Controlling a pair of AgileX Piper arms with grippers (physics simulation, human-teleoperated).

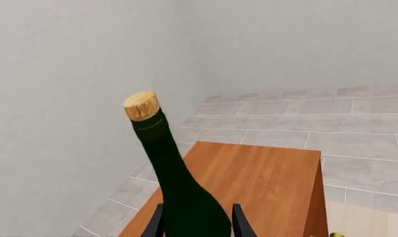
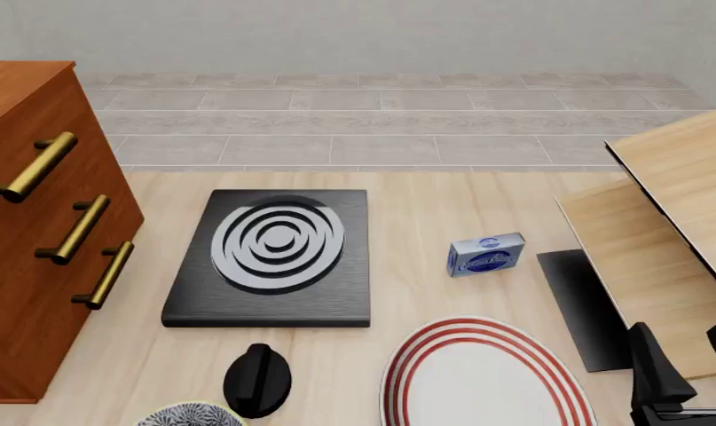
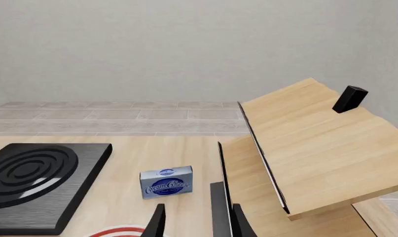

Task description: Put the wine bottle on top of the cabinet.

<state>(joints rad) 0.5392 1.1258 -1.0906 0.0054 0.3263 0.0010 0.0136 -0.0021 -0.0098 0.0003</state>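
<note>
In the left wrist view the wine bottle [image 1: 175,182], dark green with a tan cork, stands upright between the two black fingers of my left gripper [image 1: 197,224], which is shut on its body. Behind and below it lies the reddish-brown top of the cabinet [image 1: 258,182]. Whether the bottle's base touches that top is hidden. In the front view the cabinet [image 2: 27,240] with brass handles fills the left edge; neither the bottle nor the left gripper shows there. My right gripper [image 2: 686,359] [image 3: 199,224] hangs open and empty at the table's near right.
A black stove plate [image 2: 275,257] lies mid-table, with a blue cream cheese box [image 2: 485,255] to its right. Near the front are a red-striped plate [image 2: 488,377], a black knob-like object [image 2: 257,382] and a patterned bowl [image 2: 192,415]. A tilted pale wood shelf [image 2: 677,204] stands at the right.
</note>
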